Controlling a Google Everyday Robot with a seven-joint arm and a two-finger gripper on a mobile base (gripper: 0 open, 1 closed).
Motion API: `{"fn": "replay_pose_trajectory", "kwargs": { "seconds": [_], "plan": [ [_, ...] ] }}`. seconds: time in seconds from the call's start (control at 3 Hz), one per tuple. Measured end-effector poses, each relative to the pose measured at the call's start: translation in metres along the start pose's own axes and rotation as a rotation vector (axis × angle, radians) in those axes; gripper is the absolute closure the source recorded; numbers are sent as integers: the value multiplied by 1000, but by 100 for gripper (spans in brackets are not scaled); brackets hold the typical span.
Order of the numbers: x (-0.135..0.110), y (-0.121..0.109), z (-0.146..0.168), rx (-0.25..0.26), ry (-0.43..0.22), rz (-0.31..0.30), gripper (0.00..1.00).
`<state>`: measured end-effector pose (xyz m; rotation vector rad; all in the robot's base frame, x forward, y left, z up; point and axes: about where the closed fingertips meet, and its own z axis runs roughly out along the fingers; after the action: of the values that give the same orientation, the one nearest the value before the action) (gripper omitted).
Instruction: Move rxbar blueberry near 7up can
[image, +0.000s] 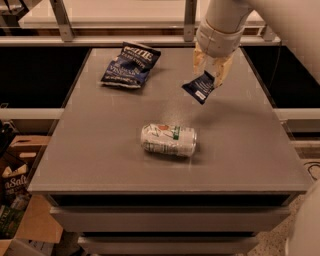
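Note:
The 7up can (168, 140) lies on its side near the middle of the grey table (100, 150), silver-white with green and red markings. My gripper (210, 70) hangs above the table's right rear part and is shut on the rxbar blueberry (199, 87), a small dark navy wrapper with a white label patch. The bar dangles tilted below the fingers, clear of the table top, up and to the right of the can.
A larger dark blue chip bag (130, 65) with white lettering lies at the table's back left. Cardboard boxes (15, 200) stand on the floor to the left. A metal rail frame (125, 40) runs behind the table.

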<state>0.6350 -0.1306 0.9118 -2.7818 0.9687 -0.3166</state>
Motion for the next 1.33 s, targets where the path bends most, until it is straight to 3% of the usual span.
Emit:
{"fn": "replay_pose_trajectory", "kwargs": {
  "seconds": [0.33,1.33],
  "plan": [
    [-17,-4,0,1,-42,-34,100],
    [-27,11,-10,14,-98,-72,100]
  ]
}}
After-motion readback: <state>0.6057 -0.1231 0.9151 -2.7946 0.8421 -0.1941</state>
